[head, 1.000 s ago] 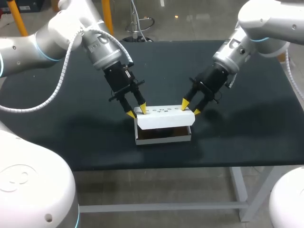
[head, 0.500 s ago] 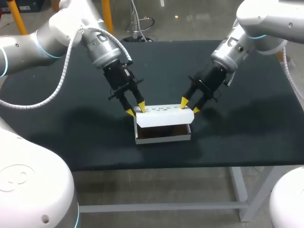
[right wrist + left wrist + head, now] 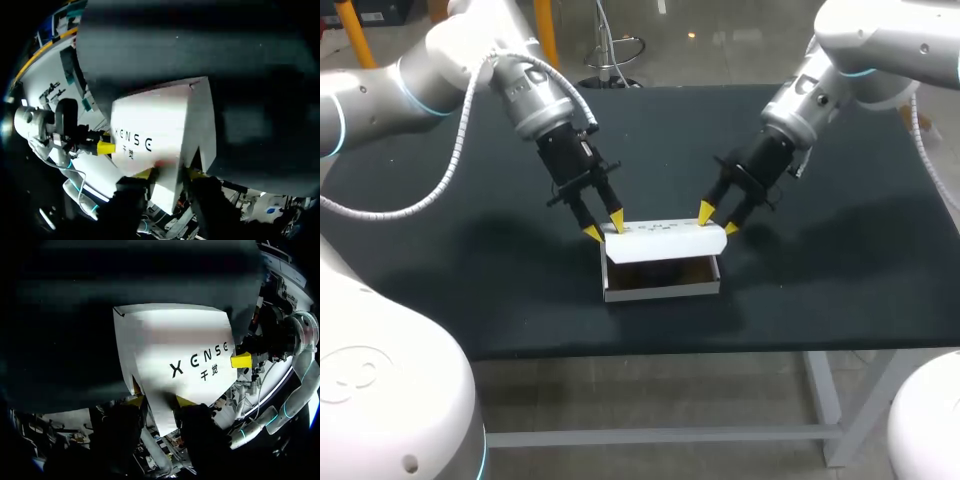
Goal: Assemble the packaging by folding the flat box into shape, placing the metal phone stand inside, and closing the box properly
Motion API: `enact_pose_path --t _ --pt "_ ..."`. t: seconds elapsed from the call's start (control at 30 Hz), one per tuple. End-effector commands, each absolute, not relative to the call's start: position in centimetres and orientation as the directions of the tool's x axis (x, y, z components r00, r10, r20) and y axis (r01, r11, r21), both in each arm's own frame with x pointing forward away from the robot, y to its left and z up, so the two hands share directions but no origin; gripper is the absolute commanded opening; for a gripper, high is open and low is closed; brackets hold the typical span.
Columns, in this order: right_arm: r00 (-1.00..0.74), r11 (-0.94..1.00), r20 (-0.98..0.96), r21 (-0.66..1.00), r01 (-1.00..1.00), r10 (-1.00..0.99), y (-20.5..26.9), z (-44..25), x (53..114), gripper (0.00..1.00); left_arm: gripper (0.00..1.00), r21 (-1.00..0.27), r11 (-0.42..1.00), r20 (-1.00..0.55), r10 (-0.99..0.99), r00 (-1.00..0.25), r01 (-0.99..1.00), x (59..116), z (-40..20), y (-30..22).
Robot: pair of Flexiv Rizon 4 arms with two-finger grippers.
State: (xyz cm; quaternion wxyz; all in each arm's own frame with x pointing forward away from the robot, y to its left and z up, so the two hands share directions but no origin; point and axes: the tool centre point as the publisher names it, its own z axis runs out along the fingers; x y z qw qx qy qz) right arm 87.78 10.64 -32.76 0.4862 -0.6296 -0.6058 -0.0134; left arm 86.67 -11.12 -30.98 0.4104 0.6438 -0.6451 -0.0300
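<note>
Here, a matte black surface (image 3: 440, 260) carries a white cardboard box (image 3: 660, 292) close to its near edge, roughly midway between the left and right edges. The box's white lid flap (image 3: 665, 240) stands raised over the open tray. The left end effector (image 3: 604, 229) pinches the flap's left end between narrow-set fingers, and the right end effector (image 3: 718, 220) pinches its right end likewise. The tray's inside is brown and shadowed under the flap, so what it holds cannot be made out. In each wrist view the flap covers the tray, and only one yellow tip of the other arm shows past its far end.
</note>
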Motion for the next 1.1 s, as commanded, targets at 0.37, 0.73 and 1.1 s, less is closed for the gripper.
enact_pose_path --t 0.37,0.73,1.1 --pt "0.266 0.227 0.602 -0.616 0.754 0.753 11.58 -32.57 88.72 0.4 0.35 0.594 0.166 0.482 -0.857 0.183 -0.787 87.65 -30.86 -11.73" --pt "0.264 0.229 0.602 -0.617 0.753 0.754 11.69 -32.42 88.89 0.4 0.36 0.609 0.158 0.484 -0.85 0.207 -0.777 88.04 -30.71 -11.69" --pt "0.265 0.23 0.601 -0.62 0.75 0.754 11.85 -32.45 89.04 0.4 0.33 0.605 0.146 0.52 -0.817 0.25 -0.783 88.23 -30.67 -11.74"
